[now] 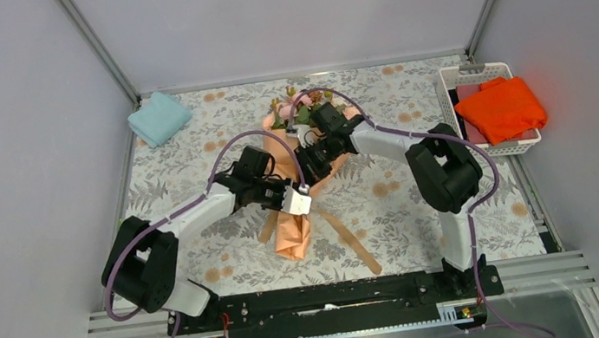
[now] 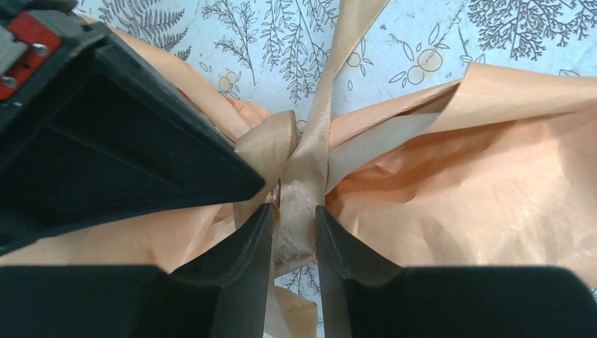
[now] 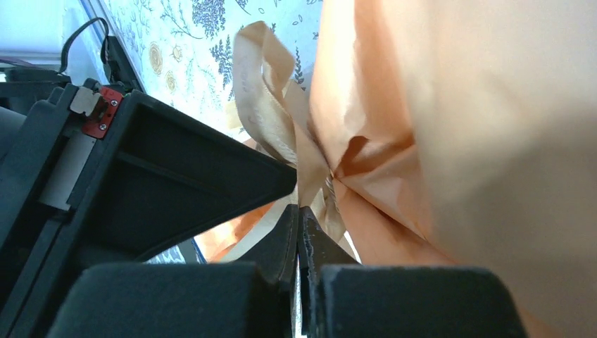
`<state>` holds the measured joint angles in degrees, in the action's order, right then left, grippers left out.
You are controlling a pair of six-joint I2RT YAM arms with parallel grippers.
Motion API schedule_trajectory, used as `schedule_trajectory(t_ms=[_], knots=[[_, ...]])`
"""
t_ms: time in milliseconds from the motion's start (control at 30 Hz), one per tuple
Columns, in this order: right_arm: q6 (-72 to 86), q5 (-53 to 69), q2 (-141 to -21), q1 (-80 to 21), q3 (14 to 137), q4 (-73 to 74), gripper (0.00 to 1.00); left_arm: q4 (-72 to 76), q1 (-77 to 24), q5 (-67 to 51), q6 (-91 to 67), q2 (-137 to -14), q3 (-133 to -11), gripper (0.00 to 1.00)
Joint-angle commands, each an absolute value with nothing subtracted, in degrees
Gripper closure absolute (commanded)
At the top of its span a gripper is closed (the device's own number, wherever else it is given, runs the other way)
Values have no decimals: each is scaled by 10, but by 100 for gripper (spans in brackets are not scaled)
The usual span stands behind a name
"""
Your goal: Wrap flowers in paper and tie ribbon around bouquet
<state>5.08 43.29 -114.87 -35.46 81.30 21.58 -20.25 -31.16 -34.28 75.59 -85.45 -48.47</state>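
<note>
Bouquet: the bouquet [image 1: 293,231] lies mid-table on the floral table cover [image 1: 422,196], its narrow tail toward the arm bases
Flowers: the flowers [image 1: 292,109] show pink and green at the far end, partly hidden by the right arm
Paper: the paper [image 2: 493,176] is crinkled, gathered in at the waist and flaring out to either side
Ribbon: the ribbon [image 2: 310,148] crosses the gathered waist with a loop beside the crossing; two loose ends trail over the table cover beside the tail
Left gripper: the left gripper [image 2: 294,218] sits at the waist, its fingers parted, with a ribbon strand running down the gap between them; whether the pads press on it, I cannot tell
Right gripper: the right gripper [image 3: 300,215] has its fingers pressed together, tips right up against the ribbon crossing; whether a strand is pinched, I cannot tell
Grippers together: tip to tip over the waist, nearly touching
Far left corner: a light blue folded cloth [image 1: 158,118]
Right edge: a white basket [image 1: 476,71] holding a bright orange cloth [image 1: 500,107]
</note>
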Motion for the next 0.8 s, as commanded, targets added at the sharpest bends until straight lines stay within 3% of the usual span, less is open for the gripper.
schedule_trajectory(t_ms=[0,300,500,633,767], knots=[[100,462,-1103,-336,799,167,100,-229,-322,-358,774,-840,-497,63],[118,473,-1102,-335,788,150,100,-153,-351,-259,710,-869,-477,64],[113,471,-1097,-335,790,154,100,-86,-355,-193,683,-879,-472,78],[118,476,-1101,-334,792,150,100,-69,-358,-173,670,-870,-463,98],[121,491,-1100,-330,794,146,98,-60,-357,-180,596,-854,-479,100]])
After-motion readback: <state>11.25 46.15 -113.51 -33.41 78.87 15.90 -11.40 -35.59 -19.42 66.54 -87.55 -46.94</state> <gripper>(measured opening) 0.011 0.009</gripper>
